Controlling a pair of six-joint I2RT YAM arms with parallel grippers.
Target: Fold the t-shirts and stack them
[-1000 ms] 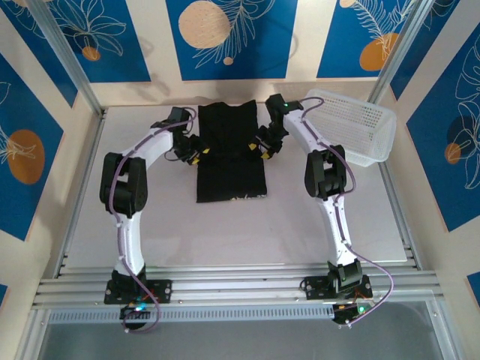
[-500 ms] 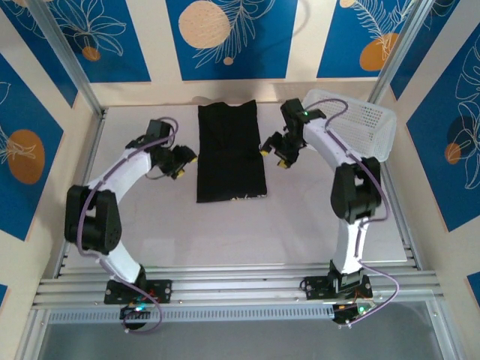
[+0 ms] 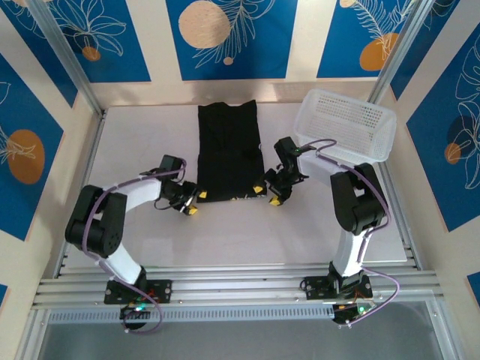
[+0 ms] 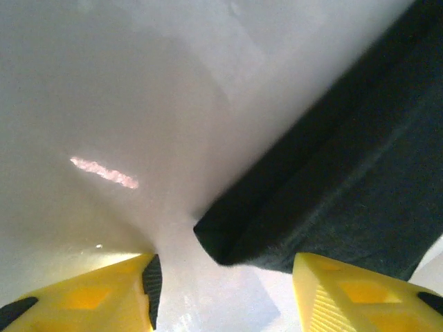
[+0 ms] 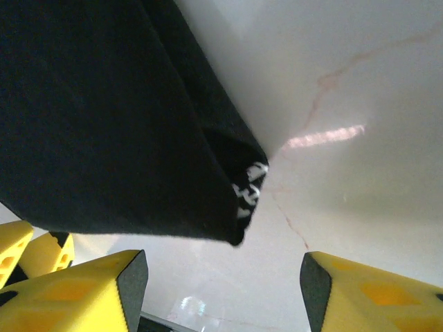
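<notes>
While the shirt (image 3: pixel 229 154) runs lengthwise away from me, its near corners sit just ahead of my left gripper (image 3: pixel 196 203) and right gripper (image 3: pixel 267 195), both spread, pinching nothing.

1. No text, label, brand, number or sign can be read in any of the views.
2. The blue wall panels (image 3: pixel 262 52) across the top of the overhead frame carry only white leaf outlines and orange or peach discs, no lettering.
3. The black fabric t-shirt (image 3: pixel 229 154), upper centre of the overhead frame, shows a sliver of white print (image 5: pixel 250 185) at its folded corner, mid-frame in the right wrist view. The print forms no letters.
</notes>
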